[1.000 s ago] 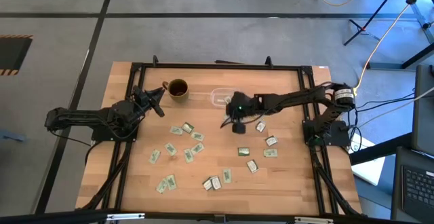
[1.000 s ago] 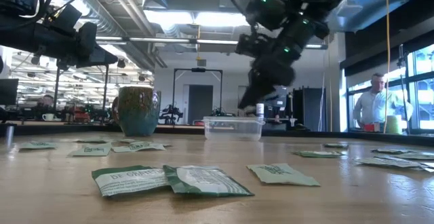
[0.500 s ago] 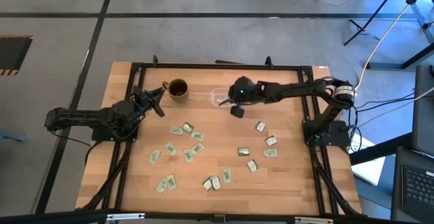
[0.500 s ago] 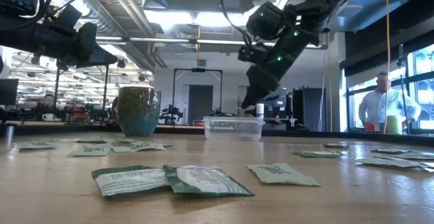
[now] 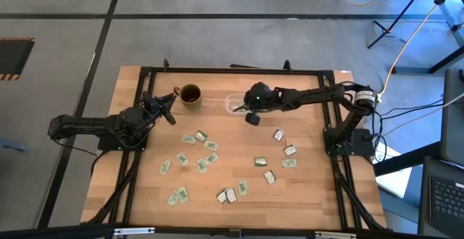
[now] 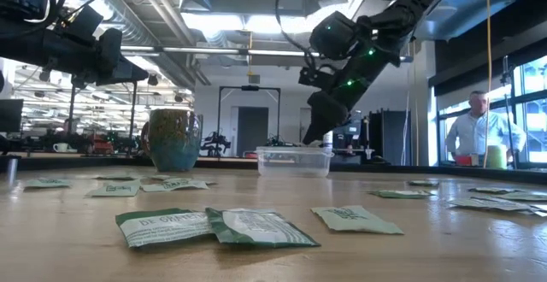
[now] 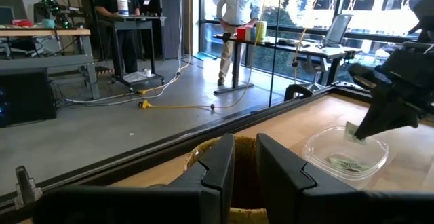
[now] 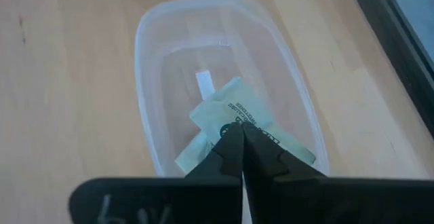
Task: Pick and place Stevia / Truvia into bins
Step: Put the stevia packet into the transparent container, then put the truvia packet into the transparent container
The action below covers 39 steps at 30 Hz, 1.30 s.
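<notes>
My right gripper hovers over the clear plastic bin near the table's far edge, shut on a pale green sachet. Another sachet lies flat on the bin's floor. Several more sachets lie flat across the middle and near part of the table. My left gripper waits at the left, slightly open, pointing at the brown mug and touching nothing. My right gripper pinches the sachet by one edge between its two fingertips, coming from above and slanting down toward the far left. The sachet is lifted clear and hangs below the fingertips, inside the bin.
The mug stands left of the bin, a short gap between them. A black frame rail runs along the table's far edge behind both. Loose sachets cover the near half. People stand in the room beyond the table.
My right gripper, staying shut on the sachet, has travelled from the middle of the table toward the far edge and now hangs over the bin. In the last half second it has only shifted slightly toward the bin's middle.
</notes>
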### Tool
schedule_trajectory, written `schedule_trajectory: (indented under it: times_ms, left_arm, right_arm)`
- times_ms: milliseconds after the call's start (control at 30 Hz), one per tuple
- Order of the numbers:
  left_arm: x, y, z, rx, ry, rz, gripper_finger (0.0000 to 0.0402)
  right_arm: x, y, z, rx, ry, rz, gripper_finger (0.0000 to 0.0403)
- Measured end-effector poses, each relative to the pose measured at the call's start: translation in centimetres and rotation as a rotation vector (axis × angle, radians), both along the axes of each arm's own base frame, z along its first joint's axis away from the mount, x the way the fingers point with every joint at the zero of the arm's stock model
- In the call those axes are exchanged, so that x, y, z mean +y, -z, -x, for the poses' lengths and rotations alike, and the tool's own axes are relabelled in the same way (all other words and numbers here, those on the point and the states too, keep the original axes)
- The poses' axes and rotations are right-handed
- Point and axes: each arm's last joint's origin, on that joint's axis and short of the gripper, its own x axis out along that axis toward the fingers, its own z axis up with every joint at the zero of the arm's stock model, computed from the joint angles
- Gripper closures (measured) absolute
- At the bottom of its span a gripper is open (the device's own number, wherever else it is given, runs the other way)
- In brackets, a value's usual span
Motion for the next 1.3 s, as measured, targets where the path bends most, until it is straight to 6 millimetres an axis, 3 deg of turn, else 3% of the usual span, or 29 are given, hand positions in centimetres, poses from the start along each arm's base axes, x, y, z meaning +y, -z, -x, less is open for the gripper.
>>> schedule_trajectory:
  times_ms: [233,667,833,1067,1300]
  left_arm:
    - [0.0,0.0,0.0,0.0,0.007,0.0,0.0343]
    - [0.0,0.0,0.0,-0.001,0.007,0.0,0.0343]
    - [0.0,0.0,0.0,-0.001,0.008,0.0,0.0343]
    - [0.0,0.0,0.0,-0.001,0.008,0.0,0.0343]
    - [0.0,0.0,0.0,-0.001,0.008,0.0,0.0343]
  right_arm:
    - [-0.1,0.6,-0.2,0.008,0.002,-0.004,0.0398]
    - [-0.1,0.5,-0.3,-0.003,0.001,0.002,0.0351]
    - [0.2,-0.9,0.1,-0.026,0.0,0.006,0.0325]
    - [3.6,-3.4,2.1,0.057,-0.023,-0.098,0.032]
    - [6.5,-2.8,4.9,0.298,0.075,-0.235,0.032]
